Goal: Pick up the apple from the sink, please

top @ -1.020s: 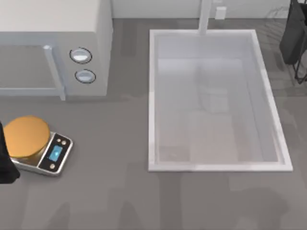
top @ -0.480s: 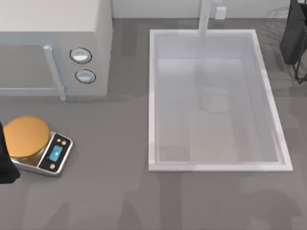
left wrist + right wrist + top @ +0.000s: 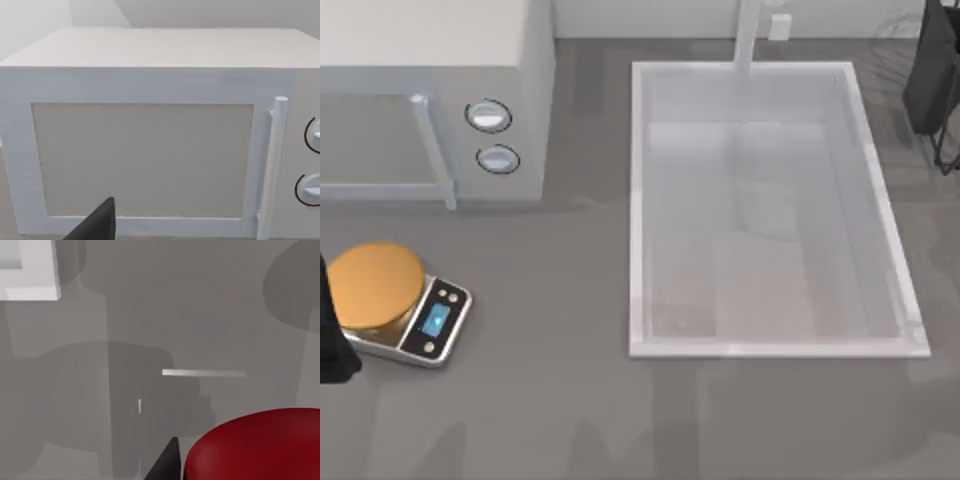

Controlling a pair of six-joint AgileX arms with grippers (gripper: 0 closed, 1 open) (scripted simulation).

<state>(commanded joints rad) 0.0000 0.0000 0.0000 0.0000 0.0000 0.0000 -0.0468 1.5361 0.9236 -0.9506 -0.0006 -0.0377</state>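
Observation:
The apple (image 3: 260, 445) is a glossy red rounded fruit close under the right wrist camera, raised above the grey table. One dark finger (image 3: 167, 462) of my right gripper rests against its side, so the gripper is shut on it. A corner of the sink rim (image 3: 30, 270) lies farther off in that view. From above, the sink (image 3: 636, 200) is a deep white basin with a faucet post (image 3: 748, 35) at its far end. My right arm (image 3: 932, 70) is out of the top view. My left arm (image 3: 330, 340) is parked at the left edge.
A grey-white microwave (image 3: 430, 90) with two round knobs (image 3: 490, 116) stands at the far left and faces the left wrist camera (image 3: 150, 150). A scale with an orange plate (image 3: 375, 285) sits near the left arm. Bare grey table lies in front of the sink.
A faint shadow on the sink floor has shifted and faded. Neither arm has visibly moved in the top view.

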